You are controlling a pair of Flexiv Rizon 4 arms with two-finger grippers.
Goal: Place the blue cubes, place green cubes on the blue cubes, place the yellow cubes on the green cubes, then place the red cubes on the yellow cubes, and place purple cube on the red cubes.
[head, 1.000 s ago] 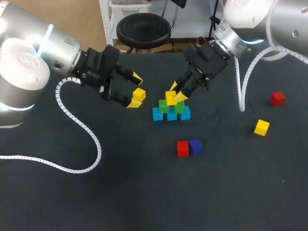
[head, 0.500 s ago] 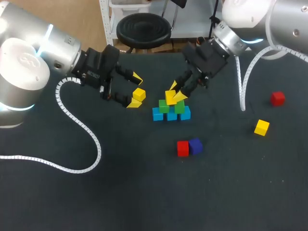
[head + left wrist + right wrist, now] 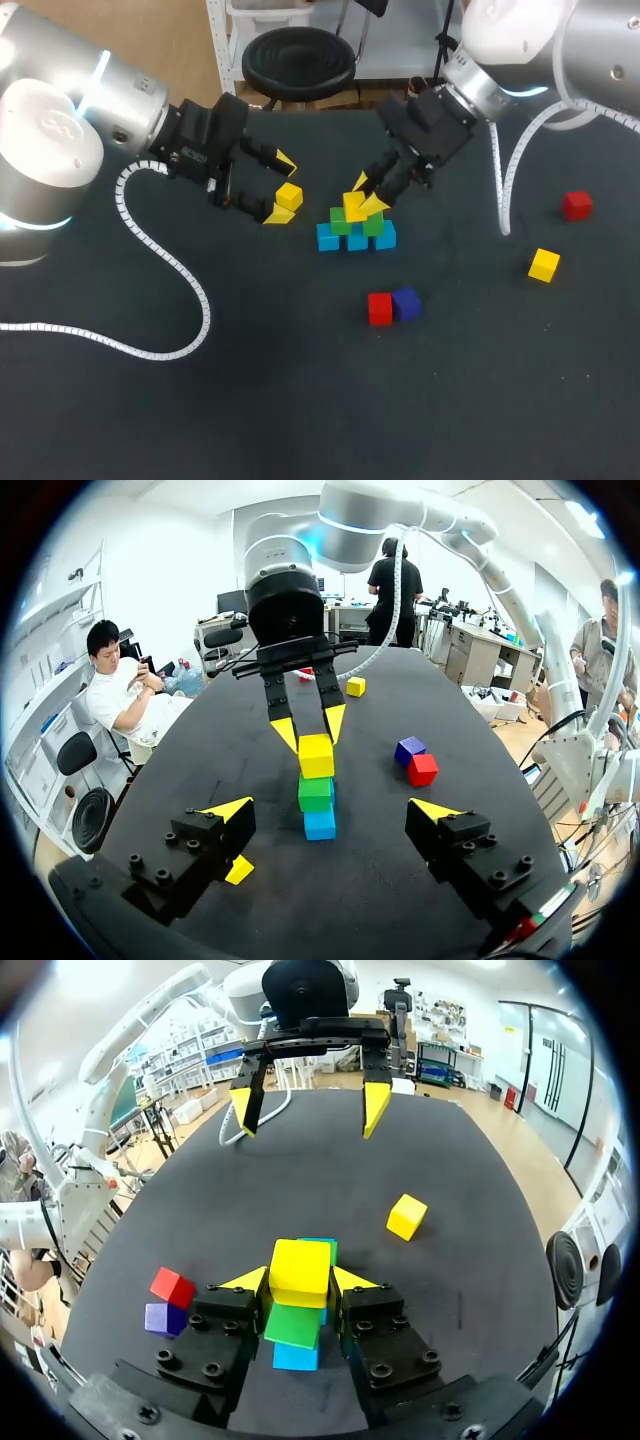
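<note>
Three blue cubes [image 3: 357, 241] lie in a row mid-table with two green cubes [image 3: 373, 224] on top. My right gripper [image 3: 366, 194] is shut on a yellow cube [image 3: 352, 206] right over the green ones; in the right wrist view this yellow cube [image 3: 300, 1265] sits between my fingers above a green cube [image 3: 293, 1325]. My left gripper [image 3: 282, 188] stands open to the left of the stack, with a second yellow cube [image 3: 289, 196] on the table between its fingers. A red cube [image 3: 379, 309] and the purple cube [image 3: 406, 303] touch in front of the stack.
Another red cube [image 3: 576, 205] and a third yellow cube [image 3: 544, 265] lie apart at the right side of the table. My left arm's white cable [image 3: 160, 260] trails over the table's left part.
The right arm has edged very slightly to the left with the yellow cube. The left arm and the loose cubes have not moved.
</note>
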